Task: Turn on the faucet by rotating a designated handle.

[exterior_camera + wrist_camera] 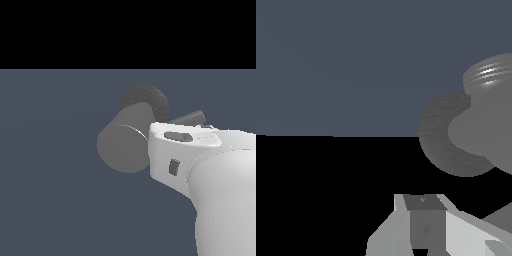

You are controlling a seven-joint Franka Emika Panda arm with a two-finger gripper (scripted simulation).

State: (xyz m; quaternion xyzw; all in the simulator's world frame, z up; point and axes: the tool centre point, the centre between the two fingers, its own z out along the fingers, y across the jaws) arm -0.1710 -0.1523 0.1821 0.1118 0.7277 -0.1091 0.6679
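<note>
Nearest the exterior camera, the white arm fills the lower part of the exterior view's right, its housing carrying two small dark recesses. It blocks the gripper from this camera entirely. In the wrist view only a stub of the gripper shows at the frame edge, a grey block between pale angled faces; whether the fingers stand wide or narrow cannot be told, and nothing is seen held.

Just behind the arm housing lies the faucet, a thick matte grey cylinder with its flat round end turned toward the exterior camera. Its darker, rough round base sits at the far end. The handle, a slim dark grey rod, projects from the cylinder toward the exterior view's right and passes behind the top of the arm housing; contact between the two cannot be judged.

The wrist view shows the faucet close by, with the rough base disc ringing the cylinder.

Beyond everything, the surface is plain slate-blue, unmarked, ending in a straight edge against flat black.
</note>
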